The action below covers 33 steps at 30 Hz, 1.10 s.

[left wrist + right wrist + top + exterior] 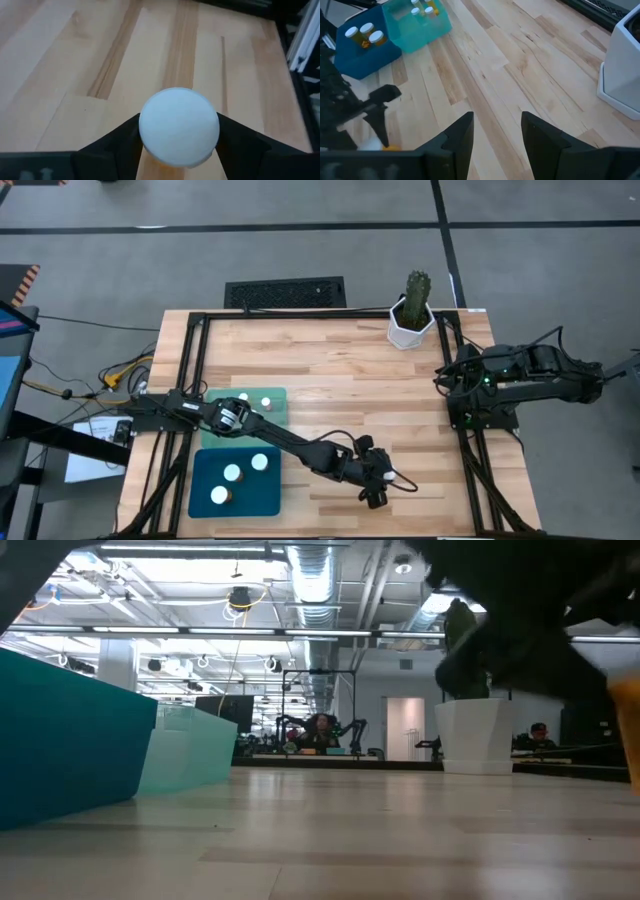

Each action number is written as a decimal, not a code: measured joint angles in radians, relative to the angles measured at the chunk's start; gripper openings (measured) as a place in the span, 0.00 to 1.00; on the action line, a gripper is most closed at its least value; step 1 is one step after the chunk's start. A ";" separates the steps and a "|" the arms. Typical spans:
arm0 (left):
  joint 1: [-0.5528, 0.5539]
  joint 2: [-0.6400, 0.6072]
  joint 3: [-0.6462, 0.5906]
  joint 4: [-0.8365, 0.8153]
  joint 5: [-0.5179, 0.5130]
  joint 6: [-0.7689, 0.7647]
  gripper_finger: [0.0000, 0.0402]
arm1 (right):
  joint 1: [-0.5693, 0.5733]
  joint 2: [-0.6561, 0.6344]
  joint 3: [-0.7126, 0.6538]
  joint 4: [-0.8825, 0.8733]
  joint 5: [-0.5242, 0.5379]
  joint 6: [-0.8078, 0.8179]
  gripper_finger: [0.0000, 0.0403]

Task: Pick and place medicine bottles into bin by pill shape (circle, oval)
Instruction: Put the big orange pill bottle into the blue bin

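Observation:
A medicine bottle with a white cap and an amber body stands between the fingers of my left gripper, on the table's near side, right of the trays. The gripper is shut on it. Whether the bottle's base is on the table, I cannot tell. Three bottles stand in the dark blue tray and at least three in the light teal tray. My right gripper is open and empty, resting at the table's right edge. My left gripper pinches the bottle between its two fingers, one on each side of the white cap's rim. The fingers come from above, slanting down. The bottle stands upright under the gripper; the cap hides the body in the wrist view.
A white pot with a green cactus stands at the far right of the table. The two trays sit one behind the other at the near left. Black frame rails run along the table's sides. Bare wood lies between the trays and the right arm.

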 joint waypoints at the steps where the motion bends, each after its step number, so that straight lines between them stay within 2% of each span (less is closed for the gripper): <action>1: -0.001 -0.003 0.015 -0.017 0.000 0.000 0.52 | 0.000 0.000 0.000 0.000 0.000 0.000 0.43; 5: -0.007 -0.009 0.091 -0.088 -0.026 0.000 0.51 | 0.000 0.000 0.000 0.000 0.000 0.000 0.43; 11: -0.031 -0.009 0.249 -0.348 -0.092 -0.030 0.51 | 0.000 0.000 0.000 0.000 0.000 0.000 0.43; 15: -0.067 -0.084 0.197 -0.442 -0.163 -0.122 0.53 | 0.000 0.000 0.000 0.001 0.000 0.000 0.43; 18: -0.116 -0.142 0.197 -0.578 -0.276 -0.227 0.53 | 0.000 0.000 0.000 0.003 0.000 0.000 0.43; 22: -0.212 -0.185 0.196 -0.822 -0.387 -0.472 0.53 | 0.000 0.000 0.000 0.006 0.000 0.001 0.43; 27: -0.358 -0.216 0.196 -1.116 -0.486 -0.929 0.53 | -0.001 0.000 0.000 0.006 0.000 0.003 0.43; 31: -0.468 -0.214 0.194 -1.278 -0.471 -1.225 0.53 | 0.000 0.000 0.000 0.006 0.000 0.011 0.43; 33: -0.508 -0.214 0.170 -1.266 -0.467 -1.254 0.53 | -0.001 0.000 0.000 0.006 0.000 0.016 0.43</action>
